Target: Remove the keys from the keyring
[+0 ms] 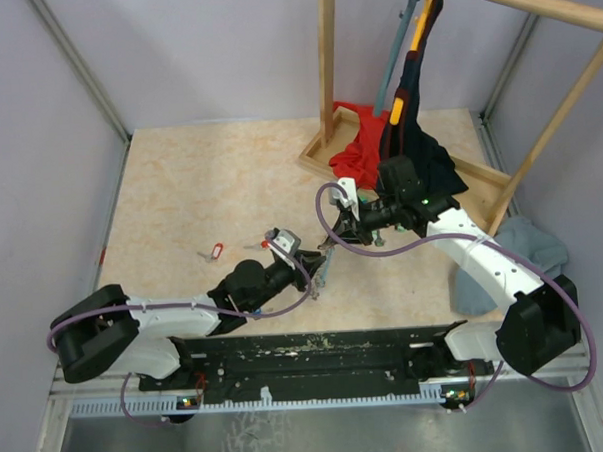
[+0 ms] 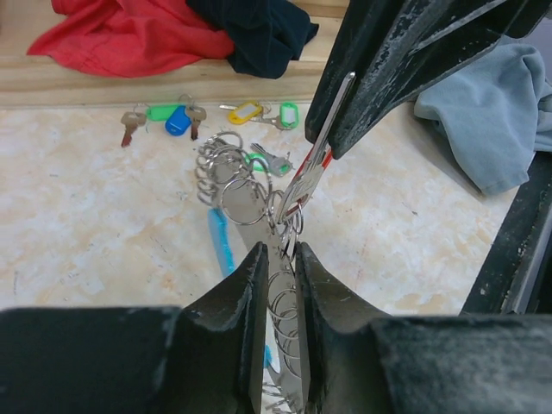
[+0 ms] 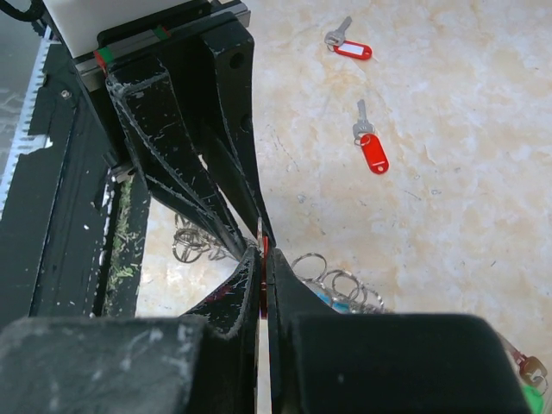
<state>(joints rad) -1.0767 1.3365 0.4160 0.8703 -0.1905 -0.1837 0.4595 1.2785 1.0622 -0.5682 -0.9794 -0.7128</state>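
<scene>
Right gripper (image 3: 264,263), jaws closed on a red tag (image 3: 264,247), meets the left gripper (image 3: 250,235) above the keyring (image 3: 343,285); two loose keys (image 3: 369,145) lie in from the desk's near edge.

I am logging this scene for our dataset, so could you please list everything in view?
Beige marbled table: one, under everything.
Light wooden clothes rack: one, far right.
Crumpled red cloth: one, on the rack's base.
Dark navy garment: one, hanging on the rack.
Grey-blue cloth: one, table's right edge.
Small metal keys with red plastic tags: two, loose, left of centre.
Metal keys with coloured tags: five tags, three green, blue, yellow, beside the rack's base.
Grey metal ring-chain keyring: one, light-blue sleeve, mid-table.
Red-tagged key: one, clamped at the keyring.
Left pincer: black, shut on the keyring.
Right pincer: black, shut on the red-tagged key.
</scene>
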